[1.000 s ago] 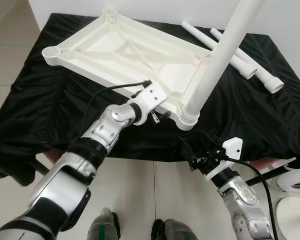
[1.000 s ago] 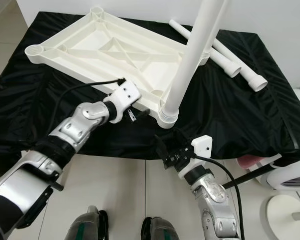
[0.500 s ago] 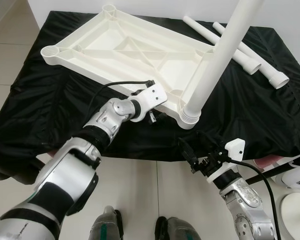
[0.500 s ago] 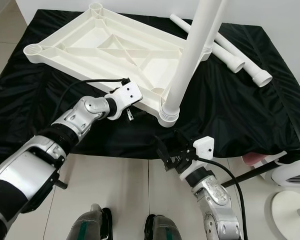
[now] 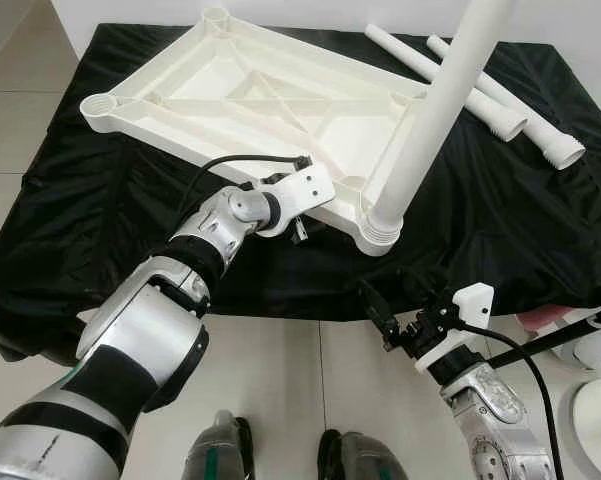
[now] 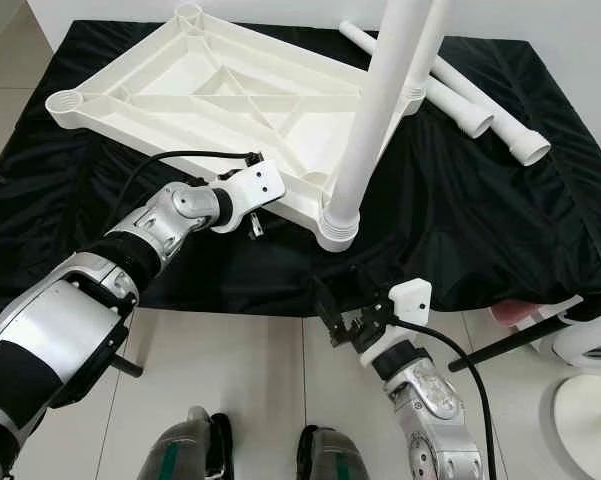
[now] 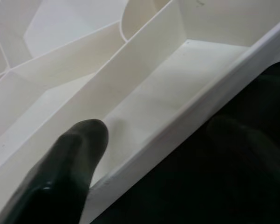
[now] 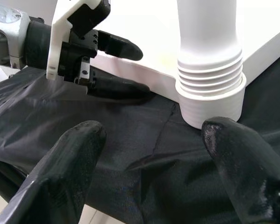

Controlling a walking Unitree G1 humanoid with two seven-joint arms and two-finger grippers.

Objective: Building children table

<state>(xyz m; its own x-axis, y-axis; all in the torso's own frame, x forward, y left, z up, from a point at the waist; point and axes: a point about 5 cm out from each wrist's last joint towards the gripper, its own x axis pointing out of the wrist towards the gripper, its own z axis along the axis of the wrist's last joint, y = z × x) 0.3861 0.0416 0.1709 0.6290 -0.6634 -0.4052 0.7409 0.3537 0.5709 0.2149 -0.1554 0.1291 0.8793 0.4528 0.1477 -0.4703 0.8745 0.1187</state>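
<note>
A white plastic tabletop (image 5: 240, 95) lies upside down on the table under a black cloth (image 5: 100, 210). One white leg (image 5: 430, 120) stands upright in the tabletop's near right corner socket (image 8: 209, 100). My left gripper (image 5: 305, 222) is open around the tabletop's near rim, just left of that socket. One finger (image 7: 70, 163) lies inside the rim and the other (image 8: 116, 88) sits under it on the cloth. My right gripper (image 8: 151, 133) stands open just above the table's front edge, facing the base of the leg and holding nothing.
Two loose white legs (image 5: 495, 112) (image 5: 540, 135) lie side by side at the back right of the cloth. A white round-based object (image 5: 595, 400) and a black rod (image 5: 550, 335) stand on the floor at the right. My feet (image 5: 220, 450) are on the tiles.
My left gripper has slid further onto the near rim, with its forearm lying lower. The right gripper has sunk slightly and stays open. The view has shifted a little.
</note>
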